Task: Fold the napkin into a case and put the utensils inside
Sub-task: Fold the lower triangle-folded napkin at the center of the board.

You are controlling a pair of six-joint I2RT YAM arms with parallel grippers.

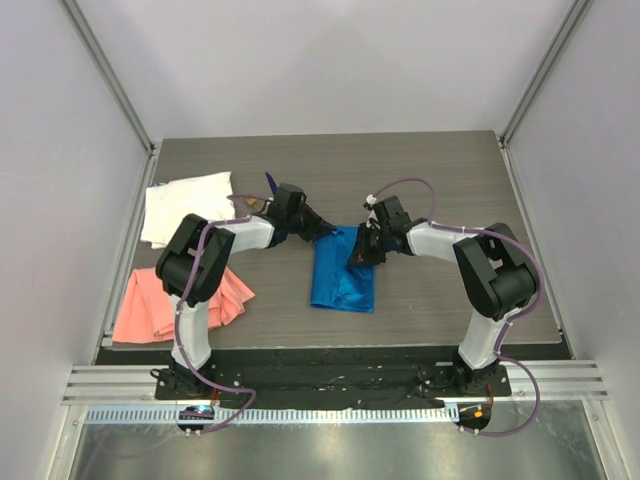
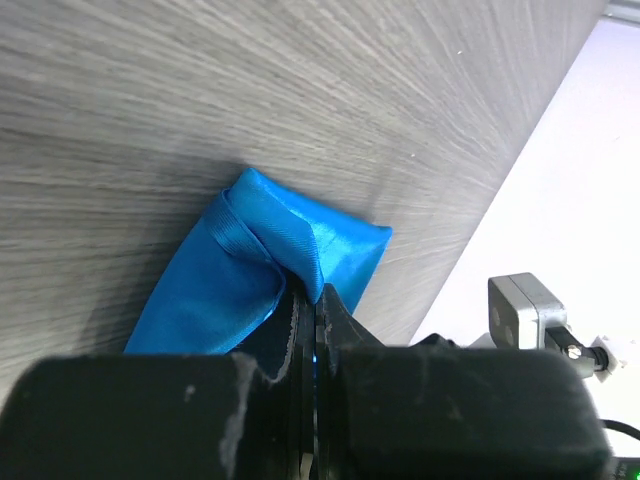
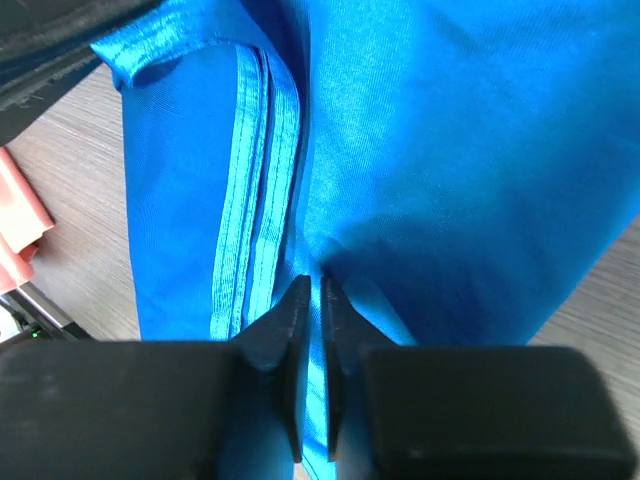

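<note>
The blue napkin (image 1: 342, 272) lies folded into a long strip in the middle of the table, its far end lifted a little. My left gripper (image 1: 326, 233) is shut on the napkin's far left corner (image 2: 300, 235), with cloth pinched at its tips (image 2: 318, 292). My right gripper (image 1: 362, 250) comes in from the right over the middle of the napkin. Its jaws stand a sliver apart with nothing between them. A purple utensil (image 1: 270, 183) lies behind the left arm. No other utensil shows clearly.
A white cloth (image 1: 185, 207) lies at the far left of the table. A salmon-pink cloth (image 1: 175, 302) lies at the near left, and its edge shows in the right wrist view (image 3: 18, 232). Walls close in the table on both sides and at the back.
</note>
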